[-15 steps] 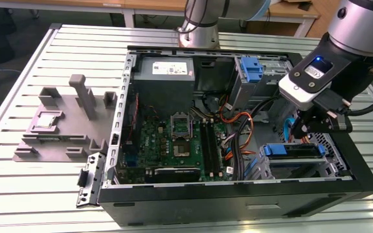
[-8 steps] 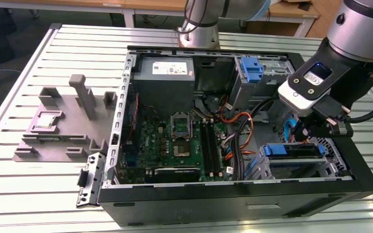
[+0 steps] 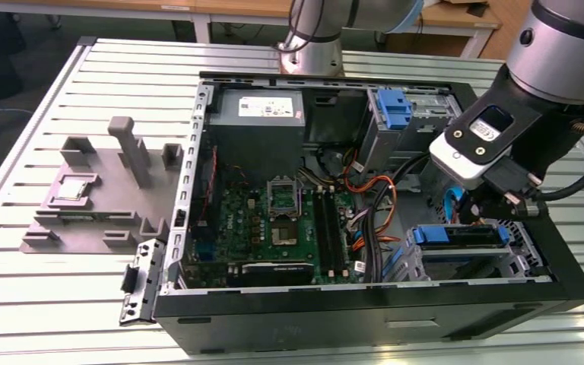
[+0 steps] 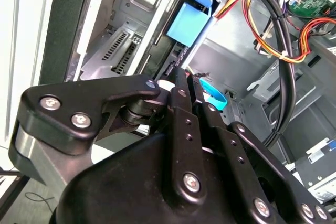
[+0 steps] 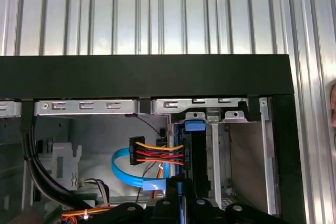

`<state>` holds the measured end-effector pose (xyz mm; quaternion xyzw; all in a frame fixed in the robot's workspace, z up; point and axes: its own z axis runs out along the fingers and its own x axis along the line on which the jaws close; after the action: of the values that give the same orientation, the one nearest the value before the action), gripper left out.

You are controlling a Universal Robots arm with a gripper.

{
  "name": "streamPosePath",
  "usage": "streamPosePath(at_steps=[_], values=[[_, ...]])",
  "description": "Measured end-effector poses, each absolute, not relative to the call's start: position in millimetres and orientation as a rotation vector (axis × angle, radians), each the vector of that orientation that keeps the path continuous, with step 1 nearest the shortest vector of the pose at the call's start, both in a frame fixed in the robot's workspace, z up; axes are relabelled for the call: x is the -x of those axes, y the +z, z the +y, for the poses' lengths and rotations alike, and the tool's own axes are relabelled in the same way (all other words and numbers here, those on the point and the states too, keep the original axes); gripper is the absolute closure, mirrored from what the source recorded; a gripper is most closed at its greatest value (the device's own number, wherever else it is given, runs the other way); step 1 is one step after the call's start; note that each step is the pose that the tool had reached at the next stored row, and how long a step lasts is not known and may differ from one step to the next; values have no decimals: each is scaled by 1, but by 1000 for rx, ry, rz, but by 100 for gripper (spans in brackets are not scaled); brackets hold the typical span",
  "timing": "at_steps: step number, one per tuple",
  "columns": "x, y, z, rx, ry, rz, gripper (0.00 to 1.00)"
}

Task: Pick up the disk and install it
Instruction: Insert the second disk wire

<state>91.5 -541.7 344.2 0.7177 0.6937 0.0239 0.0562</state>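
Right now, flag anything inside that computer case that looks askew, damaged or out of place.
Nothing stands out. The computer case lies open on its side, cables run loose but plugged, and the hand sits low by the blue drive bracket.

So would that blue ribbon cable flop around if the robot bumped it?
Probably floppy: the blue cable hangs in a loose curve inside the case. It looks thin and flat, so it is likely light. A bump would likely just bend it aside.

Camera setup: one off-arm, two on the wrist

Exterior view looks down into the open computer case [image 3: 373, 304]; both wrist views sit close inside its drive-bay corner.
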Motion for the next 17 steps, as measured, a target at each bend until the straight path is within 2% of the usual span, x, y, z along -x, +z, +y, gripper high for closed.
streamPosePath(at_steps=[17], values=[[-86, 341, -550, -2177, 130, 2101, 84]])
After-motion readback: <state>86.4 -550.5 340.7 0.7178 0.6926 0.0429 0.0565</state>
